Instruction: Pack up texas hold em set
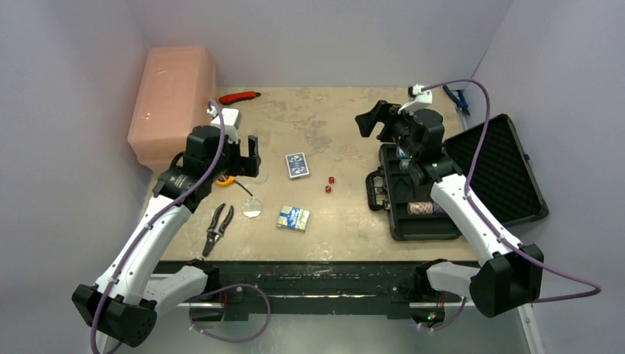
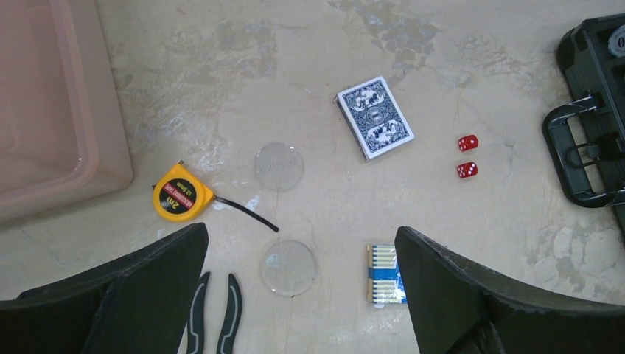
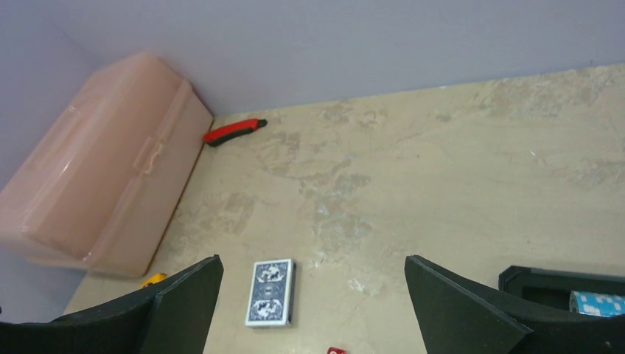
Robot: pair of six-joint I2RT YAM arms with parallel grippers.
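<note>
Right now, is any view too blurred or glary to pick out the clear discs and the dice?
Left wrist: sharp, evenly lit; far disc and near disc are faint outlines, dice crisp. Top external: dice are specks, near disc glints. Right wrist: slightly soft, discs out of frame.

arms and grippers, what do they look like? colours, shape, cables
The left arm and right arm have white shells on their long links, with black joints and bases. A thin purple cable runs along each. The left gripper and right gripper are matte black with broad, wedge-shaped fingers. No markings show.
</note>
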